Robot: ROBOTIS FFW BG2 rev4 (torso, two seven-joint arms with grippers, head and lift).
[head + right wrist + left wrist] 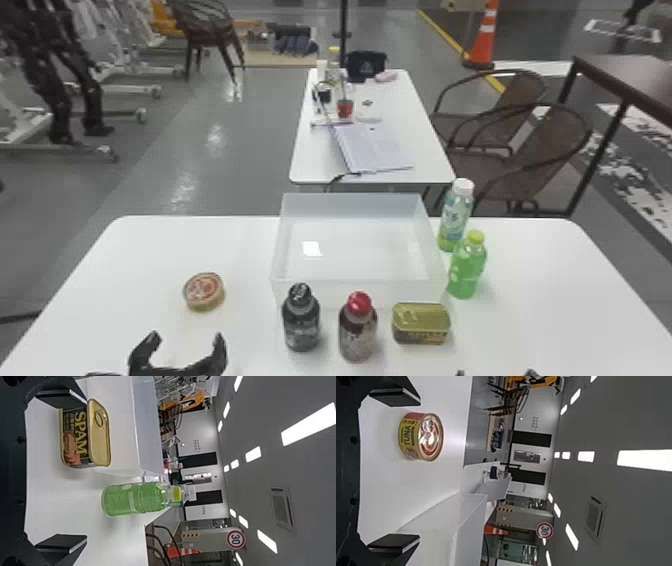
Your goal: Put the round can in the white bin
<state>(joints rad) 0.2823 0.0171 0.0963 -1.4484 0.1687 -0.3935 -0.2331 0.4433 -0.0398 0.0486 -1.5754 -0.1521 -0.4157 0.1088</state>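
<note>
The round can (204,291) stands upright on the left part of the white table, left of the white bin (357,292). My left gripper (186,340) is open just in front of the can, with a gap between them. In the left wrist view the yellow and red can (420,436) lies beyond the open left gripper (419,473), nearer one finger than the other. My right gripper (495,373) is at the front edge on the right; in the right wrist view the right gripper (86,471) is open and holds nothing.
A dark bottle (301,320), a red-capped bottle (358,327) and a rectangular can (421,324) line the bin's near side. A green bottle (467,265) and a white-capped bottle (455,217) stand at its right. Another table (425,145) is behind.
</note>
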